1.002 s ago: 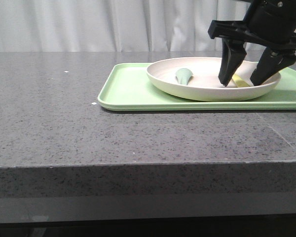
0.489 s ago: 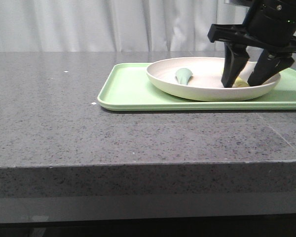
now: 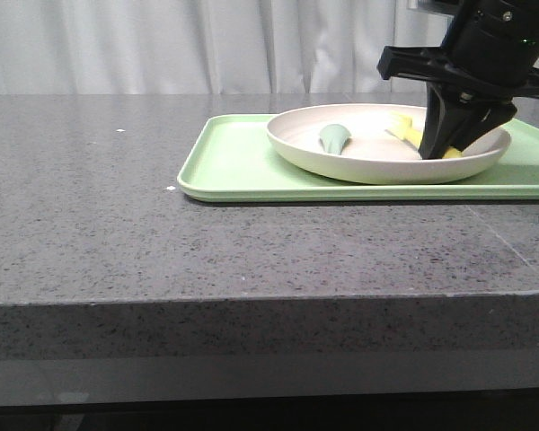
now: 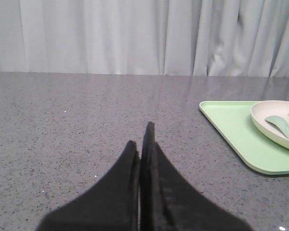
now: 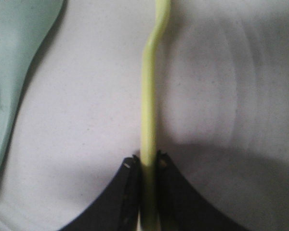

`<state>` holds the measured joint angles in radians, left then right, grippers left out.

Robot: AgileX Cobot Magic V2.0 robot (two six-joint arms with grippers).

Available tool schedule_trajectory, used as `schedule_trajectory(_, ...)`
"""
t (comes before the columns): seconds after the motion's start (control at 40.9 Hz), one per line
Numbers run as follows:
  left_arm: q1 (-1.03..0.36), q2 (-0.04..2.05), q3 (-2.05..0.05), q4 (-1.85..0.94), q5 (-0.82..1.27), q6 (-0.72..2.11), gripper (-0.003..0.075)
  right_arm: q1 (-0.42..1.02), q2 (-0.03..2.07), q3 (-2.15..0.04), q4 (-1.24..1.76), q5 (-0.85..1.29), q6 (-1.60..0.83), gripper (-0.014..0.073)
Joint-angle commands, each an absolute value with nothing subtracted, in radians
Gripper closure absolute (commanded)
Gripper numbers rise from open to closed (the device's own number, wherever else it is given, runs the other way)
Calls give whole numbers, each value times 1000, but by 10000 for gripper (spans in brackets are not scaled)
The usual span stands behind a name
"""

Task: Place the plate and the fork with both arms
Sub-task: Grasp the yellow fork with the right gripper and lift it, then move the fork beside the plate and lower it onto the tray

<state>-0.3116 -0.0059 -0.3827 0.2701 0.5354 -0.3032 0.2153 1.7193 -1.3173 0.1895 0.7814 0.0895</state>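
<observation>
The cream-white plate (image 3: pixel 341 162) rests on a light-green tray (image 3: pixel 242 166) at the right of the table. Inside the plate my right gripper (image 3: pixel 442 148) is shut on the pale yellow fork (image 3: pixel 404 128), whose tines point left and slightly up. In the right wrist view the fork (image 5: pixel 151 86) runs straight out from between the fingers (image 5: pixel 130 173), seen edge-on over the plate (image 5: pixel 86 125). My left gripper (image 4: pixel 140 137) is shut and holds nothing, high over the bare stone top well left of the tray (image 4: pixel 231 134) and the plate (image 4: pixel 269 122).
A grey-green spoon (image 3: pixel 335 136) lies in the plate's left half, and it shows in the wrist views as well (image 5: pixel 14 67) (image 4: pixel 282 126). The grey stone table (image 3: pixel 117 233) ends in a front edge close to the camera. White curtains hang behind.
The right gripper's fingers, spread wide a second ago, have come together on the fork. The fork's tine end has tipped up off the plate floor. The left arm is out of the front view throughout.
</observation>
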Motion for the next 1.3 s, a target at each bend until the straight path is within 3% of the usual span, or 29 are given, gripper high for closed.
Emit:
schedule_trajectory(0.0, -309, -6, -408, 271, 452, -314, 738, 215, 1679, -1346, 188, 756, 84, 481)
schedule_trajectory(0.122, -309, -6, -408, 271, 452, -314, 738, 215, 1679, -1346, 188, 756, 84, 514)
schedule_trajectory(0.342, -309, -6, -408, 271, 452, -314, 738, 215, 1679, -1346, 188, 753, 84, 711)
schedule_trajectory(0.807, -309, -6, -408, 271, 452, -314, 738, 191, 1623, -1483, 204, 879, 85, 711)
schedule_trajectory(1.271, -309, -6, -408, 271, 452, -314, 738, -3, 1605, -1484, 209, 986, 64, 710)
